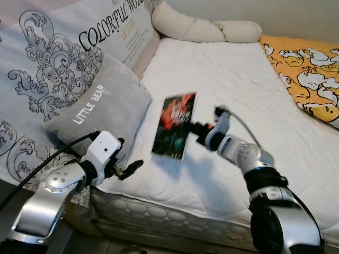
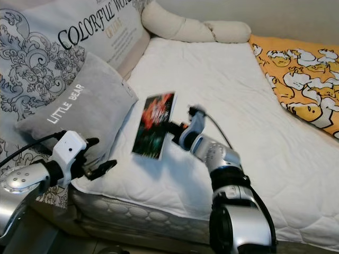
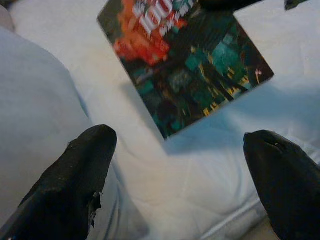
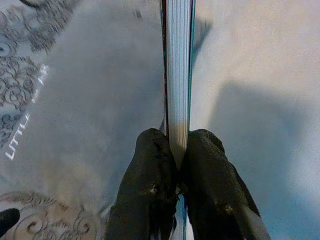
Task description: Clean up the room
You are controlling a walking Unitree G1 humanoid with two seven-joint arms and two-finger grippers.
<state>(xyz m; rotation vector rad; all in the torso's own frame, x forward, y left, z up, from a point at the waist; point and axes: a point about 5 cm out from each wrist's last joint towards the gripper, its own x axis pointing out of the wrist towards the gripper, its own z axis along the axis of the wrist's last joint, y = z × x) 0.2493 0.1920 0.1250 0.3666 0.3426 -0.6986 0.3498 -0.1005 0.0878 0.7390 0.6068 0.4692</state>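
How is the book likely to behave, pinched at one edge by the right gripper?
The book looks thin yet holds flat above the mattress, so probably fairly stiff and light. Pinched at one edge by the right gripper, it may pivot or sag. Its glossy-looking cover could slip between the fingers.

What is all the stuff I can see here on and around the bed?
book: one, dark cover with red and teal, held above the mattress
mattress: one, white quilted
LITTLE BEAR pillow: one, grey, at the mattress's left edge
large cushion: one, pale with grey scrollwork, behind the pillow
bolster: one, cream, at the far end
blanket: one, orange with duck print, far right
left hand: black fingers open, near the pillow
right hand: shut on the book's edge
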